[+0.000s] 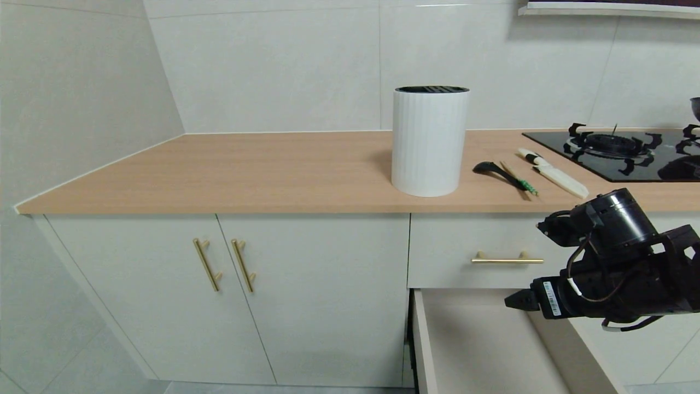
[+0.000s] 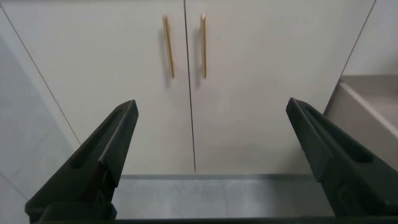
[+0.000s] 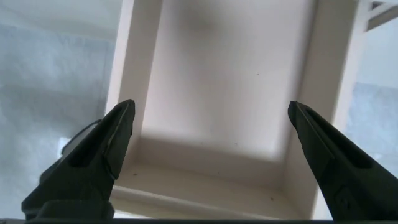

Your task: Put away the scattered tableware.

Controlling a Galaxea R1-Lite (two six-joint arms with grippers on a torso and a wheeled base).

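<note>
1. My right gripper (image 3: 210, 106) hangs over the pulled-out drawer (image 3: 224, 74), its fingers spread wide with nothing between them.
2. From the head camera, that gripper sits low on the right, in front of the cabinet and above the right part of the open drawer.
3. My left gripper (image 2: 211, 102) is also spread wide and holds nothing. It is low down, facing the two cabinet doors (image 2: 186, 106) with their gold bar handles (image 2: 168, 46). A strip of floor (image 2: 211, 186) runs below the doors.
4. The tableware lies on the wooden countertop (image 1: 246, 169), on its right part. It is between the white ribbed holder (image 1: 430, 142) and the black hob (image 1: 618, 156).
5. The black ladle (image 1: 495, 170) is nearest the holder. Its bowl is towards the holder and its handle runs right and towards the near edge.
6. The chopsticks (image 1: 517, 178) lie along the ladle's handle, green ends towards the near edge. I cannot tell whether they touch the handle or only lie beside it.
7. The white knife (image 1: 555, 175) lies just right of the chopsticks, apart from them and slanting the same way. Its near end is close to the counter's front edge.
8. Under the counter, directly below the tableware, is a closed drawer with a gold handle (image 1: 507, 260). The open drawer sits beneath it, drawn out towards me.
</note>
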